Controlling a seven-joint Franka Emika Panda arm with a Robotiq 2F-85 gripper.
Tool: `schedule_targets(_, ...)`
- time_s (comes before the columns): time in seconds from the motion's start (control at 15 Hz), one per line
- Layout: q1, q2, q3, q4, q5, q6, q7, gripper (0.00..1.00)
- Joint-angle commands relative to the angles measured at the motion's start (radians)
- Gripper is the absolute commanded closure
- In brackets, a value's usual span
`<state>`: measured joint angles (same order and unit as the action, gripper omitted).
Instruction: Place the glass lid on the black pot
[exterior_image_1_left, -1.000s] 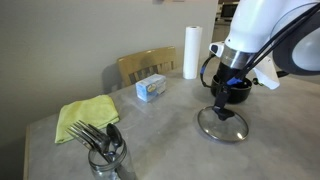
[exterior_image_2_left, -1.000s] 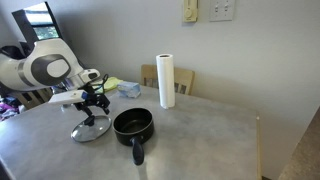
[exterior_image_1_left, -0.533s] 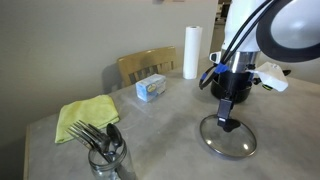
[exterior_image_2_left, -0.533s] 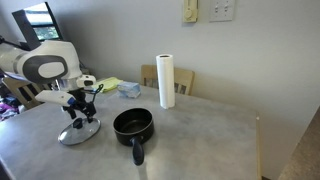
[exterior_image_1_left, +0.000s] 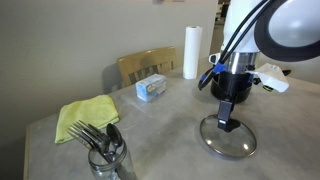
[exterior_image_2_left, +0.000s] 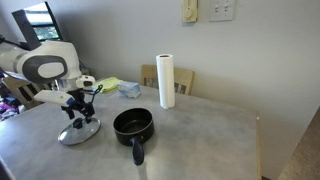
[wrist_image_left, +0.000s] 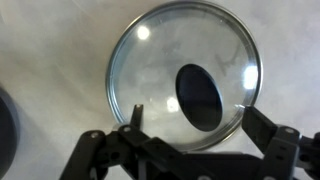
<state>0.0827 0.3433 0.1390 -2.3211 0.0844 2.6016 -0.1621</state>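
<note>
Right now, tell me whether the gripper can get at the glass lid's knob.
Probably yes: the gripper hangs open right over the glass lid, straddling its knob, with nothing in between.

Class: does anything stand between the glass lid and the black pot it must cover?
Nothing visible does. In an exterior view the glass lid lies beside the black pot, with only bare tabletop between them. The pincer hangs right over the lid.
</note>
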Motion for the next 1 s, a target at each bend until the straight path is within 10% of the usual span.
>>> schedule_targets(0.0, -0.046, 0.002, 0.063, -0.017, 0.062, 0.01, -0.116, 0.0)
schedule_targets(0.4, -0.103, -0.007, 0.126, -0.032, 0.071, -0.006, -0.419, 0.0)
schedule_targets(0.93, -0.095, -0.015, 0.112, -0.062, -0.053, 0.038, -0.517, 0.0)
